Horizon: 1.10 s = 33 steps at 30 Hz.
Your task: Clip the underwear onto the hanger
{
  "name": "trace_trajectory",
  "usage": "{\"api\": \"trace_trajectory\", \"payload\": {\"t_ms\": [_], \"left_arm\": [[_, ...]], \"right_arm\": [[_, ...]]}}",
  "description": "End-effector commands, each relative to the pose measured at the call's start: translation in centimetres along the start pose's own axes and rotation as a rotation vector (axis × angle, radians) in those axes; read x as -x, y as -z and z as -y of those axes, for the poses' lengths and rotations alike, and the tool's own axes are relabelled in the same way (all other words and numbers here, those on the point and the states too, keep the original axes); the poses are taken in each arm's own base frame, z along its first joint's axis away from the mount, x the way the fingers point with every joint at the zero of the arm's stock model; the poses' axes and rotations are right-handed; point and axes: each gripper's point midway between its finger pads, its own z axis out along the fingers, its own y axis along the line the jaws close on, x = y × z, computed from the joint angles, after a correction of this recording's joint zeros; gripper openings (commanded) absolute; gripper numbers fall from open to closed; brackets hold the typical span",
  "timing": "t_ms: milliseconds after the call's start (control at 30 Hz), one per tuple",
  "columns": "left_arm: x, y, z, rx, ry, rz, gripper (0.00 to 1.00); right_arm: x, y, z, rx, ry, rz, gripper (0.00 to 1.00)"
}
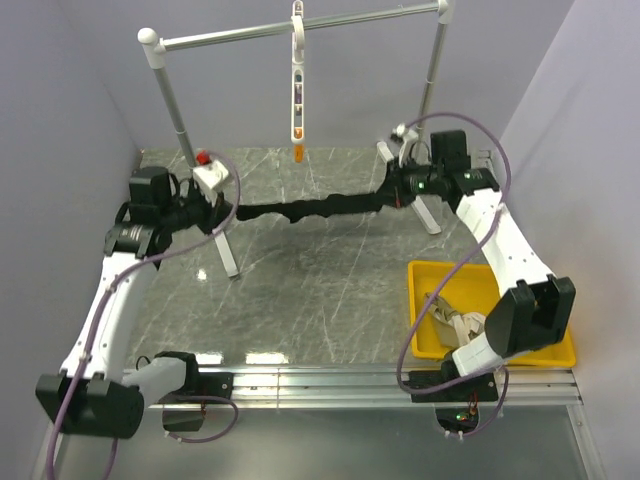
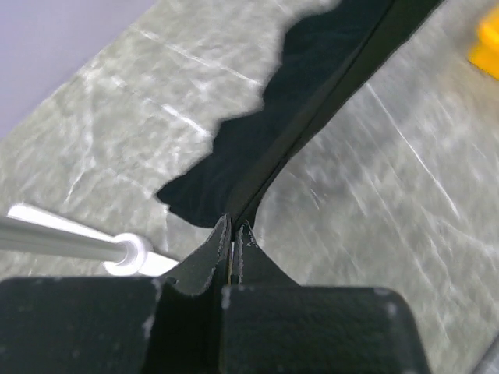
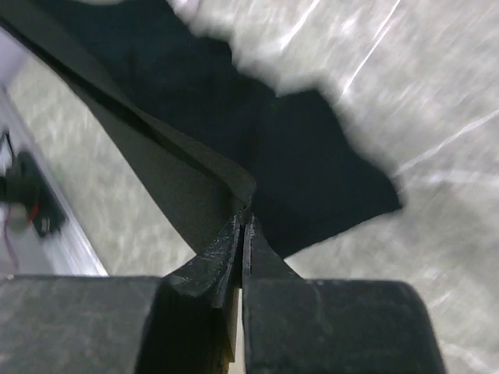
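Note:
The black underwear point(image 1: 310, 209) hangs stretched in a long band above the marble table, held at both ends. My left gripper point(image 1: 228, 213) is shut on its left end; in the left wrist view the fabric point(image 2: 312, 93) runs away from the pinched jaws point(image 2: 234, 230). My right gripper point(image 1: 385, 197) is shut on the right end, and the cloth point(image 3: 257, 132) spreads out from its closed jaws point(image 3: 243, 222). The white hanger point(image 1: 297, 85) hangs edge-on from the rail above the garment's middle, with an orange clip point(image 1: 298, 152) at its lower end.
A white metal rail frame point(image 1: 300, 28) stands across the back of the table, its legs point(image 1: 228, 255) near both grippers. A yellow tray point(image 1: 424, 282) holding a beige garment point(image 1: 462, 322) sits at the front right. Grey walls close in on both sides.

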Motion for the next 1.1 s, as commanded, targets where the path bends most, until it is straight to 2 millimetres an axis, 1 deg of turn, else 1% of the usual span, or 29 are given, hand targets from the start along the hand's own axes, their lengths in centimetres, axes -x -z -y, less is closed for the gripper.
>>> {"api": "trace_trajectory", "payload": {"t_ms": [0,33,67,100,133,167,200,233,300,400,467,500,533,567,600,633,667,700,733,767,800,833,867,900,933,967,1000,1033,1067], "left_arm": [[-5.2,1.4,4.3,-0.16,-0.077,-0.094,0.0],[-7.1,1.4,5.1,-0.204,-0.15,-0.127,0.01],[-8.5,1.8,6.1,-0.234,-0.184,-0.148,0.05],[-11.1,2.4,7.5,-0.283,-0.189,-0.216,0.2],[-13.8,2.7,8.7,-0.346,-0.276,-0.261,0.28],[-14.9,3.3,9.4,-0.371,-0.319,-0.284,0.38],[-17.2,4.3,10.7,-0.423,-0.319,-0.343,0.55],[-17.9,4.7,10.9,-0.441,-0.383,-0.358,0.6],[-18.0,5.4,11.3,-0.435,-0.42,-0.351,0.7],[-17.0,5.7,11.1,-0.409,-0.445,-0.322,0.73],[-16.4,5.0,10.6,-0.386,-0.418,-0.31,0.73],[-16.1,4.7,10.5,-0.373,-0.375,-0.31,0.73],[-15.9,3.9,9.9,-0.364,-0.347,-0.315,0.72],[-15.4,3.3,9.4,-0.344,-0.324,-0.31,0.72],[-15.3,2.8,9.0,-0.311,-0.246,-0.323,0.71],[-15.1,2.2,8.5,-0.294,-0.215,-0.327,0.7],[-15.2,1.0,7.2,-0.257,-0.192,-0.343,0.67],[-15.0,0.4,6.8,-0.228,-0.13,-0.354,0.65],[-15.5,-0.6,6.4,-0.223,-0.098,-0.381,0.64],[-15.6,-1.3,5.9,-0.206,-0.086,-0.387,0.63],[-15.6,-1.8,5.5,-0.182,-0.056,-0.403,0.61],[-16.4,-2.6,5.6,-0.194,-0.029,-0.432,0.6],[-16.6,-3.0,5.5,-0.188,-0.016,-0.439,0.6],[-16.7,-3.6,4.9,-0.156,-0.003,-0.435,0.6],[-17.3,-4.3,5.0,-0.156,0.005,-0.456,0.6],[-17.6,-4.7,4.9,-0.149,0.006,-0.464,0.6],[-17.9,-5.1,4.6,-0.131,0.006,-0.475,0.6],[-18.8,-5.7,5.0,-0.148,0.01,-0.506,0.6],[-19.1,-6.1,4.9,-0.141,0.009,-0.522,0.59]], "right_arm": [[-5.3,0.4,-1.9,0.055,0.098,-0.104,0.04],[-7.7,0.2,-2.3,0.072,0.097,-0.175,0.11],[-9.7,-0.1,-2.1,0.072,0.165,-0.241,0.18],[-12.5,-0.4,-2.4,0.093,0.178,-0.324,0.33],[-15.1,-0.4,-3.6,0.132,0.187,-0.423,0.38],[-17.0,-0.1,-3.7,0.156,0.216,-0.479,0.44],[-17.8,0.2,-4.1,0.175,0.217,-0.505,0.54],[-18.5,0.7,-4.2,0.18,0.202,-0.529,0.62],[-19.0,1.0,-3.9,0.15,0.189,-0.549,0.63],[-18.5,0.9,-3.4,0.095,0.163,-0.533,0.61],[-18.1,0.4,-2.2,0.011,0.125,-0.521,0.55],[-17.6,-0.1,-1.7,-0.016,0.122,-0.503,0.54],[-17.5,-0.2,-0.9,-0.074,0.096,-0.506,0.53],[-17.2,-0.5,-0.7,-0.1,0.092,-0.497,0.52],[-17.0,-0.8,-0.4,-0.131,0.088,-0.493,0.51],[-16.6,-1.3,-0.1,-0.159,0.091,-0.478,0.5],[-16.4,-1.6,0.1,-0.203,0.086,-0.48,0.48],[-16.6,-2.1,0.2,-0.211,0.077,-0.493,0.46],[-16.9,-2.5,0.1,-0.215,0.057,-0.505,0.45],[-17.0,-2.8,0.1,-0.225,0.047,-0.512,0.43],[-17.6,-3.4,0.2,-0.224,0.029,-0.532,0.41],[-17.9,-3.8,0.2,-0.223,0.008,-0.541,0.4],[-18.1,-4.1,0.2,-0.229,0.001,-0.546,0.38],[-18.6,-4.8,0.3,-0.228,-0.004,-0.558,0.38],[-19.0,-5.3,0.4,-0.232,-0.015,-0.567,0.37],[-19.3,-5.7,0.6,-0.235,-0.015,-0.576,0.35],[-20.3,-6.3,1.0,-0.24,-0.027,-0.607,0.34],[-20.7,-6.8,1.1,-0.241,-0.037,-0.619,0.33],[-21.0,-7.1,1.1,-0.234,-0.045,-0.633,0.31]]}}
